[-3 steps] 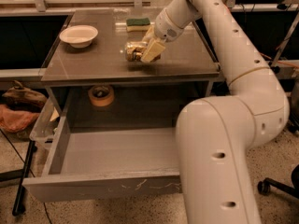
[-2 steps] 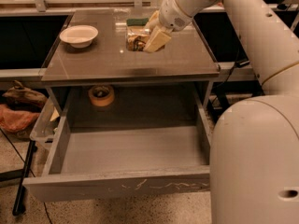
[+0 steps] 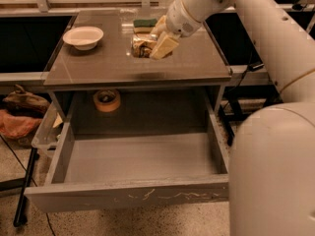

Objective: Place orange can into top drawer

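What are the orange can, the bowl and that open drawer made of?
The orange can, gripped in the claw over the tabletop: metal, glinting golden. The bowl: matte white, perhaps paper or plastic. The top drawer: dull grey, pale scratches on its front, likely painted metal or plastic.

Count of items in view:
- Can (image 3: 141,45): 1, held in the claw (image 3: 155,45) above the table (image 3: 98,68), toward the rear.
- Claw: 1, two fingers, clamped on the can.
- Arm (image 3: 275,28): 1.
- Bowl (image 3: 83,37): 1, on the table, left side.
- Sponge (image 3: 145,23): 1, on the table, just behind the can.
- Tape roll (image 3: 107,100): 1, under the table top.
- Drawer (image 3: 128,195): 1, pulled out.
- Table: 1.
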`<state>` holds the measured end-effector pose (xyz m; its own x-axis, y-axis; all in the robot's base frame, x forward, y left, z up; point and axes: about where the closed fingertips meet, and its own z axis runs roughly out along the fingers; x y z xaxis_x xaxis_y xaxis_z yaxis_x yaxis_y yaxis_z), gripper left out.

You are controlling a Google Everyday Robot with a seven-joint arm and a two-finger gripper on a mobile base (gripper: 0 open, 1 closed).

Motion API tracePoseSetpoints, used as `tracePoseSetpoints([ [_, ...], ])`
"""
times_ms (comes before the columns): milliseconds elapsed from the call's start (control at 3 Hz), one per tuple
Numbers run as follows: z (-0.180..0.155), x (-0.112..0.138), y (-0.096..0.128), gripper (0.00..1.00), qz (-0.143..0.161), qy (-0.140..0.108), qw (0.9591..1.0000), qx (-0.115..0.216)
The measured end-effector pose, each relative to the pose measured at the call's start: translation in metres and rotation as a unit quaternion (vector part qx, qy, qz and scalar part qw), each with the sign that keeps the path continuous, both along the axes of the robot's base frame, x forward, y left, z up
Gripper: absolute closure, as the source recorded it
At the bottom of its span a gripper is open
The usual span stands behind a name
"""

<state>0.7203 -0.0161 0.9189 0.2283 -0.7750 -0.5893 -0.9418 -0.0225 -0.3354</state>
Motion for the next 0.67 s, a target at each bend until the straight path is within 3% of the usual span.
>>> tracePoseSetpoints([
  [333,0.016,-0.034,-0.005,1.00,-0.014,-0.015,0.9986,0.050],
  [667,-0.011,-0.070,0.000,1.00,-0.012,0.005,0.9967,0.080],
])
